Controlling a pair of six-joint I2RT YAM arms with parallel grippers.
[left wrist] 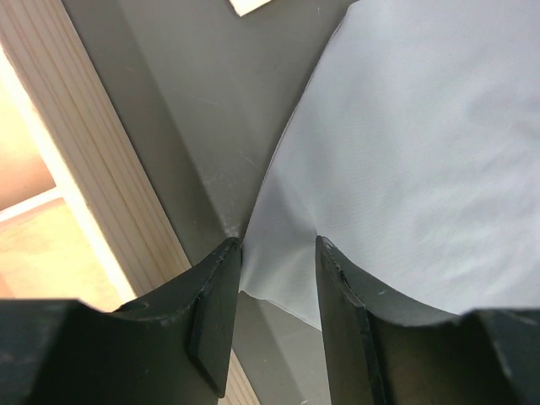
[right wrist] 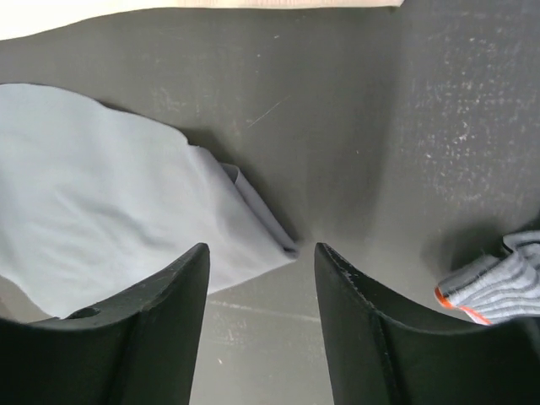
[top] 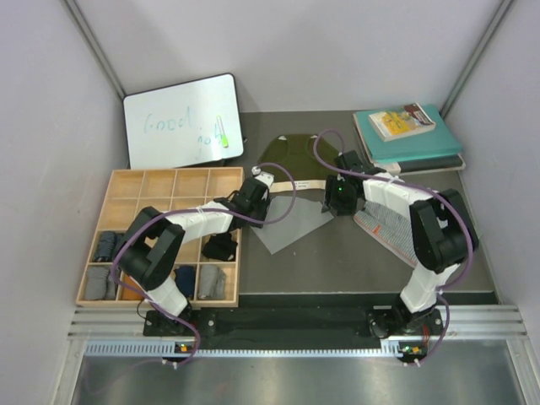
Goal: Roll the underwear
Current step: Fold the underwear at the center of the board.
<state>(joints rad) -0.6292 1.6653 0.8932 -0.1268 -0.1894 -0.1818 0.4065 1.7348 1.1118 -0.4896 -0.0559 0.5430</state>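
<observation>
The light grey underwear (top: 291,228) lies flat at the table's middle. My left gripper (top: 257,202) is at its left edge. In the left wrist view the jaws (left wrist: 278,245) stand open astride that edge of the grey cloth (left wrist: 422,152), which puckers between the fingertips. My right gripper (top: 337,201) is at the cloth's right side, open (right wrist: 261,251) just over its folded corner (right wrist: 283,245), holding nothing. The olive green underwear (top: 297,156) with its cream waistband (top: 308,184) lies behind. The patterned underwear (top: 384,229) lies under the right arm, and its orange-trimmed edge (right wrist: 498,287) shows in the right wrist view.
A wooden compartment tray (top: 126,181) stands on the left with rolled garments (top: 105,246) in its near cells; its rim (left wrist: 93,169) runs close beside my left fingers. A whiteboard (top: 181,118) leans at the back left. Teal books (top: 413,135) are stacked at the back right.
</observation>
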